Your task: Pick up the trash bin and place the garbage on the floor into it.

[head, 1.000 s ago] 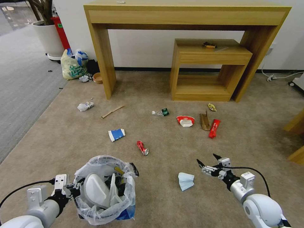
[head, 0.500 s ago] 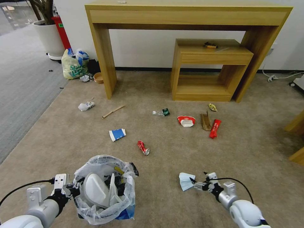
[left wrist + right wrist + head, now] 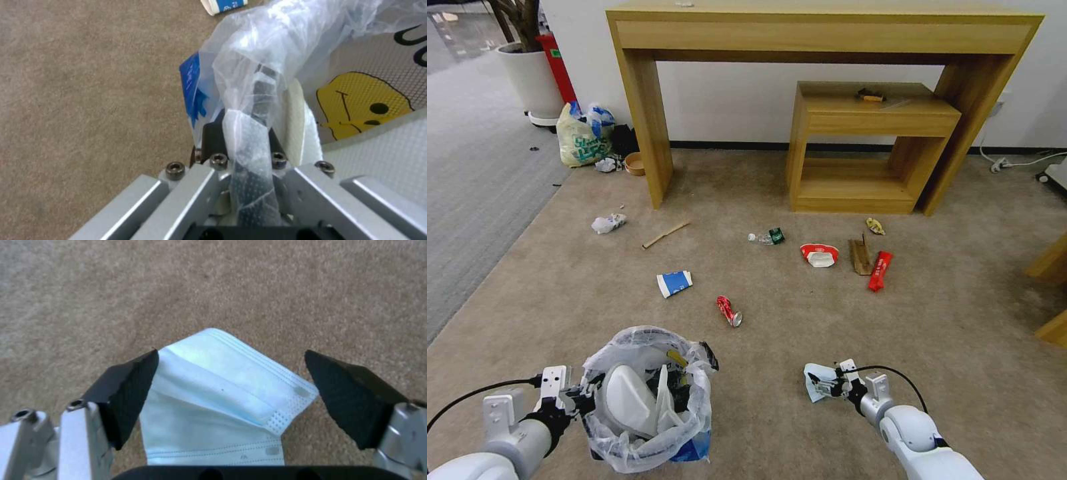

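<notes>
Head view
Bin: the bin [image 3: 650,400] sat at 7 o'clock on the carpet [image 3: 774,413], white slippers [image 3: 627,400] inside its bag.
Left gripper: the left gripper [image 3: 577,400] was clamped on the bin's rim, at the bin's 9 o'clock.
Right gripper: the right gripper [image 3: 825,385] sat low over the mask [image 3: 814,383] at 5 o'clock.
Litter: the can [image 3: 728,311] lay near the middle, the cup [image 3: 674,283] at its 10 o'clock; bottle [image 3: 766,237], bowl [image 3: 819,254], cardboard [image 3: 859,256] and wrapper [image 3: 878,270] ran in a row toward 2 o'clock. A stick [image 3: 664,234] and a white wad [image 3: 608,223] lay toward 10 o'clock.
Around: a tall table [image 3: 820,40] with a low one [image 3: 867,147] under it stood at 12 o'clock, a shopping bag [image 3: 582,139] at 11. Nothing lay between the mask and the bin.

Left wrist view
Grip: the left gripper [image 3: 242,160] was closed on the bin's bag-wrapped rim [image 3: 260,100]; carpet and the cup [image 3: 224,5] beyond.

Right wrist view
Grip: the right gripper [image 3: 231,396] stood wide open, one finger [image 3: 126,390] touching the mask's [image 3: 222,400] edge, the other apart from it, holding nothing.
</notes>
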Tool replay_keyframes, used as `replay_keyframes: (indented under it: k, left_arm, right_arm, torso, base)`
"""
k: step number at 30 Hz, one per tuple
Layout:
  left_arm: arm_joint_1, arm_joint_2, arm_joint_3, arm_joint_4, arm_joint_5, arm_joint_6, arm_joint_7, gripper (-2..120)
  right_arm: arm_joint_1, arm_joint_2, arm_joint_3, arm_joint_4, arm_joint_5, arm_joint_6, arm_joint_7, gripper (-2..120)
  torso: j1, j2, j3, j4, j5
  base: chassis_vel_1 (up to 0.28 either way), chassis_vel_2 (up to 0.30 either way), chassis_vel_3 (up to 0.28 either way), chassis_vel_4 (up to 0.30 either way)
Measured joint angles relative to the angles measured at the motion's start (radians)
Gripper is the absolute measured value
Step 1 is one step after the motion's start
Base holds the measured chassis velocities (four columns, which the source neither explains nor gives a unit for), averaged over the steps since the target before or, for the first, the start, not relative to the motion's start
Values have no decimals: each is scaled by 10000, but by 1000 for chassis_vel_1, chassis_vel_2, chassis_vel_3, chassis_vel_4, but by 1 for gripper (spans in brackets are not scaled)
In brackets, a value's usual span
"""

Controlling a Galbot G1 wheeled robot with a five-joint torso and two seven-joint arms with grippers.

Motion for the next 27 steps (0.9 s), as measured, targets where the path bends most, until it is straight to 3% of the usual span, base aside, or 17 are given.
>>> replay_keyframes:
  k: [5,7,11,22,27]
  left_arm:
    - [-19,26,1,0,-6,0,-9,0]
    - [-29,37,2,0,-12,0,-13,0]
    - [-43,37,15,1,-20,0,-33,0]
    - [-94,93,38,6,-136,0,-134,0]
    - [-96,102,38,13,-137,0,-136,0]
  right_arm:
    - [232,94,-91,-304,-72,-82,16,73]
    - [343,154,-128,-483,-96,-139,18,59]
    - [387,160,-147,-606,-144,-269,-45,50]
    - [437,349,-105,-943,-275,-97,-69,7]
    - [455,392,-61,-1043,-307,-25,-61,0]
  torso:
    - [0,-1,0,0,0]
    - [0,0,0,0,1]
    - [0,0,0,0,1]
    - [0,0,0,0,0]
    - [0,-1,0,0,0]
  base:
    - [0,0,0,0]
    - [0,0,0,0]
    - [0,0,0,0]
    - [0,0,0,0]
    - [0,0,0,0]
